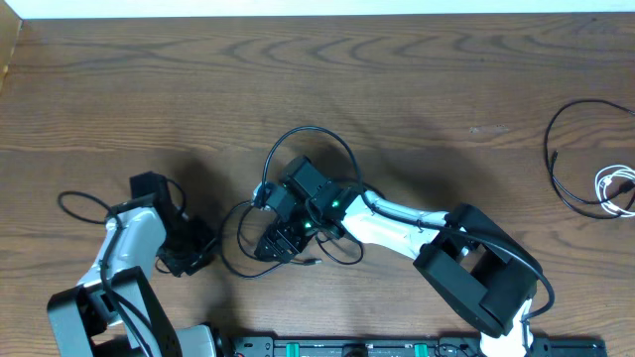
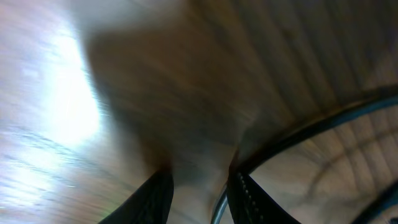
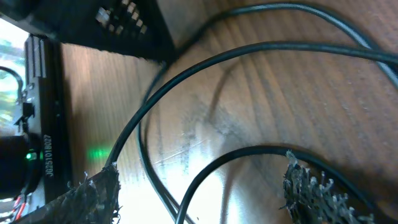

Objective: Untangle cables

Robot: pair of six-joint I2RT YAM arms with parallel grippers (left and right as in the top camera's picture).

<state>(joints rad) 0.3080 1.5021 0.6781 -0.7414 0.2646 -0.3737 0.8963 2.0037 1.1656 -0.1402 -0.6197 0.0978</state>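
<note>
At the left, the left gripper [image 2: 199,190] holds its fingers a narrow gap apart over the table [image 1: 397,69]. A black strand [image 2: 311,127] curves past one finger, and blur hides any contact. In the middle, the tangled black cables [image 1: 310,128] loop around the right gripper [image 3: 202,168], their long axis running left to right. Its fingers are spread wide, holding nothing. At the far right lie a loose black loop [image 1: 549,144] and a white coil [image 1: 613,183].

Several thin black flexible cords [image 1: 298,130] are lying tangled in overlapping loops around the middle of the desk, closer to its near edge than the far one. Another thin black cord [image 1: 549,149] is curving in an open loop by the right edge, with a small white coiled cord [image 1: 607,184] lying just beside it.
</note>
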